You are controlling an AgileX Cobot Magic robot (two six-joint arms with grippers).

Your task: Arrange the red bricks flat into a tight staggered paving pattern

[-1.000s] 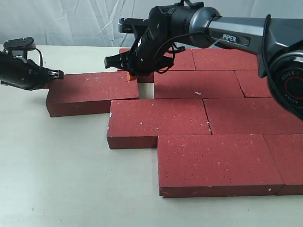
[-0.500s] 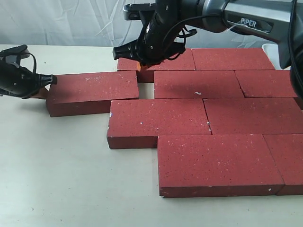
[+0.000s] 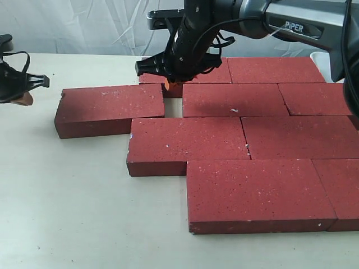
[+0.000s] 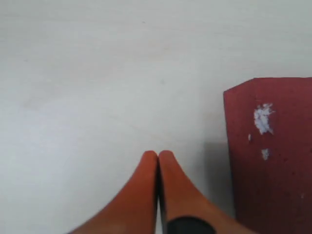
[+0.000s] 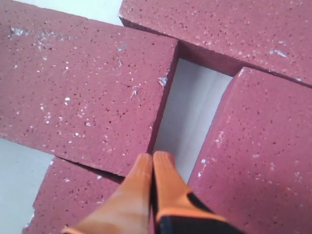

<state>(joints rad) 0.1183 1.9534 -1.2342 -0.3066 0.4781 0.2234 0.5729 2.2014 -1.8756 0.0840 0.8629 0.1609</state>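
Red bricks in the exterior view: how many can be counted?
9 red bricks. Back row: brick under the right gripper, one beside it. Second row: loose left brick, middle, right. Third row: two. Front row: two. That gripper may hide more.

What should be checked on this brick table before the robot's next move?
1. Left gripper shut and empty: ok.
2. Left gripper apart from the loose dark-red rectangular paving brick: ok.
3. Right gripper shut, empty, by the gap: ok.
4. Gap between that brick and its neighbour brick closed: not ok, white table shows through.
5. Visible bricks lying flat: ok.
6. Right fingertips touching a brick: no.
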